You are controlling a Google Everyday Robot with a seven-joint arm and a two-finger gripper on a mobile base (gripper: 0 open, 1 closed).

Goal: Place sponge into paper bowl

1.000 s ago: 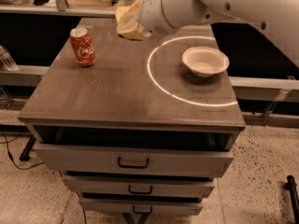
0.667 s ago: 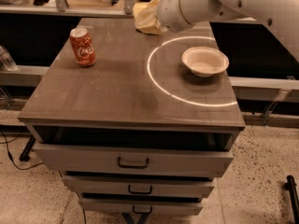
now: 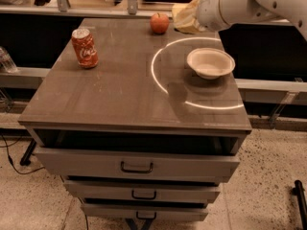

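The off-white paper bowl point(image 3: 210, 63) sits on the right part of the cabinet top, inside a bright ring of light. My white arm reaches in from the top right. My gripper point(image 3: 191, 14) hangs above the far edge of the top, behind and a little left of the bowl. It is shut on the pale yellow sponge point(image 3: 182, 19), which is held in the air and sticks out to the left of the wrist. The wrist hides most of the gripper.
A red apple point(image 3: 159, 23) lies at the far edge, just left of the sponge. A red soda can point(image 3: 85, 48) stands at the far left. The grey cabinet top point(image 3: 110, 95) sits over drawers; the top drawer point(image 3: 136, 164) is pulled out slightly.
My arm has carried the sponge to the right along the far edge, from near the can's side to behind the bowl. The apple, hidden before, now shows.
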